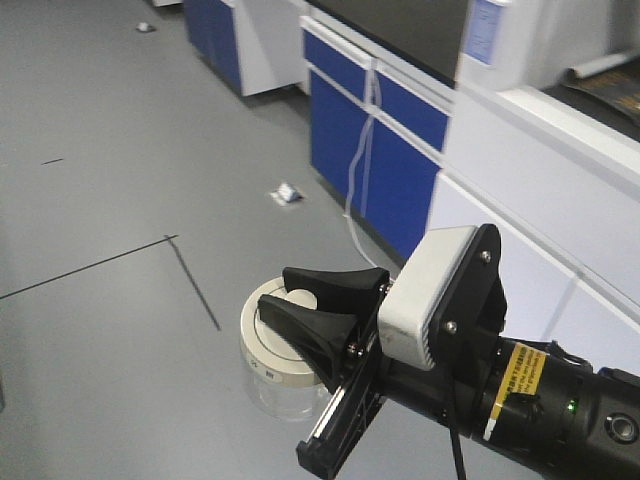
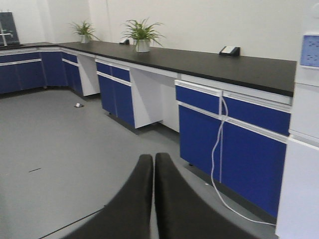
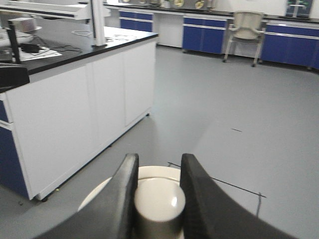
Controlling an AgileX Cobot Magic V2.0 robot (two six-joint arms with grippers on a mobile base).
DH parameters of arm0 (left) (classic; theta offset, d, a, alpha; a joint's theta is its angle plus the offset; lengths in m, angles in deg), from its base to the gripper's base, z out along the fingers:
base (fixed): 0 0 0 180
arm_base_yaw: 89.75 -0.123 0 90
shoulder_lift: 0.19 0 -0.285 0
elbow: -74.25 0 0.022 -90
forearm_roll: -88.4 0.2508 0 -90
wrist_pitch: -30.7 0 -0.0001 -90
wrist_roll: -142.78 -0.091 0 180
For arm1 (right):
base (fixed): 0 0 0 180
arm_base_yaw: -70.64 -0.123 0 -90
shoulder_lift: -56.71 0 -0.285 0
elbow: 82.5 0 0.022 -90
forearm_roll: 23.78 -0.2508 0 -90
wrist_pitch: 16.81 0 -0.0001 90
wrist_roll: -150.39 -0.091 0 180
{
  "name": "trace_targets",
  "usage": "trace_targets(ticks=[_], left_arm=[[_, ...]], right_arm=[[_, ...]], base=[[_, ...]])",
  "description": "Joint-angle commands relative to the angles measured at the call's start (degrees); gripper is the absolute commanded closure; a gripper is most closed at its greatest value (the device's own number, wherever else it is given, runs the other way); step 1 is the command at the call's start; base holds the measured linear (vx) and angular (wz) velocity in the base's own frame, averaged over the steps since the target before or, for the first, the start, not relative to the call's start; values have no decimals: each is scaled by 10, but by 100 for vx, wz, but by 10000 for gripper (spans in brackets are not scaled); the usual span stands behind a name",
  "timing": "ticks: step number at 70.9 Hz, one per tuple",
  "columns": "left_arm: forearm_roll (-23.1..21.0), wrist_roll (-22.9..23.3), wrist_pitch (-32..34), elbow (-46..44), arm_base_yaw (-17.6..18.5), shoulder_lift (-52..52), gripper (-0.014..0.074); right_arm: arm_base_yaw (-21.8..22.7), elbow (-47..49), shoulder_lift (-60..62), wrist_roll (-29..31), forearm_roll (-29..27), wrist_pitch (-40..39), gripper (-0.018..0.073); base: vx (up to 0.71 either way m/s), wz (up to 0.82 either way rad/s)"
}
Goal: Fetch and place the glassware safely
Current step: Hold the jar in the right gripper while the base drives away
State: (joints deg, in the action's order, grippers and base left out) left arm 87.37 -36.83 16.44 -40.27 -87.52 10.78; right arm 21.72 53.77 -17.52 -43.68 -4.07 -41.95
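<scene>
Clamping the knob [image 3: 159,201] of a cream-lidded glass jar [image 1: 272,392], 2 black fingers [image 3: 199,199] of the right gripper [image 1: 283,290] grip it at lower centre of the front view, against grey floor [image 1: 100,150] beside blue cabinets [image 1: 400,180]. Fingers [image 2: 134,199] of the left gripper [image 2: 153,162] are pressed together, holding nothing.

Left jaws pressed together; blue cabinets [image 2: 249,164], black countertop [image 2: 199,62], potted plants [image 2: 142,32] beyond.

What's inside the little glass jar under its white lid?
The jar is clear glass, and only grey floor shows through its side; nothing inside is visible. The cream lid and the right gripper pinching its knob cover the top, so it may not be empty.
</scene>
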Motion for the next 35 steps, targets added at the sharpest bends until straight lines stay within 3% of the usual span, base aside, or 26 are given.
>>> trace_targets(ticks=[1,35], left_arm=[[-6,2,39,-14,4,6,603],[-6,2,39,-14,4,6,603]], right_arm=[[0,18,14,-1,-4,-58,563],[0,18,14,-1,-4,-58,563]], base=[[17,51],[25,55]])
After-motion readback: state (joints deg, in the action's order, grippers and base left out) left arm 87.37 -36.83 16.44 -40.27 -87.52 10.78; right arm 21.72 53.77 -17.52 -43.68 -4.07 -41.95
